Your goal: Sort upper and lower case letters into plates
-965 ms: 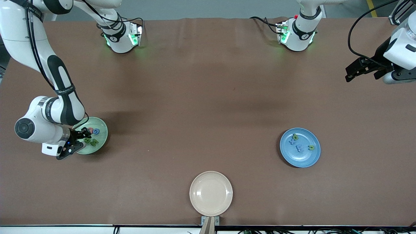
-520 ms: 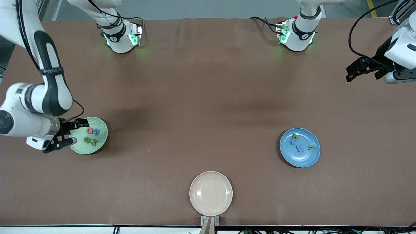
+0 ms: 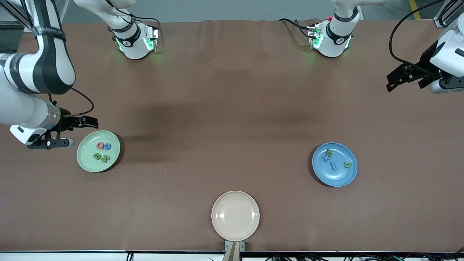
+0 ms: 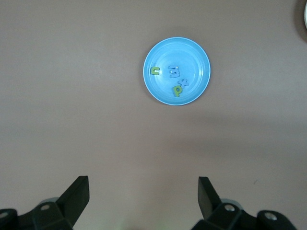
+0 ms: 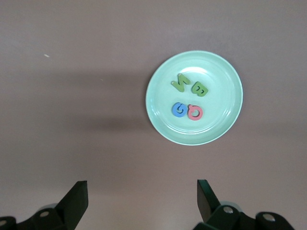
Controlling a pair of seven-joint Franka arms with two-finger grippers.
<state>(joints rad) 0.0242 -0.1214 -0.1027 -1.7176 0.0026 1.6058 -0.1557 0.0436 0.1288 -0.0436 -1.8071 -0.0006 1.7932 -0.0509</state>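
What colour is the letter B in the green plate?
Green; the letter B in the green plate shows best in the right wrist view.

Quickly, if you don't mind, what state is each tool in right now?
Left tool: open, empty, over bare table at the left arm's end.
Right tool: open, empty, beside the green plate.

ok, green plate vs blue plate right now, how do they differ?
The green plate lies toward the right arm's end of the table; the blue plate lies toward the left arm's end. The green plate holds green, blue and red letters; the blue plate's are green and pale blue, none red. Both are round, shallow, of like size, each holding four letters.
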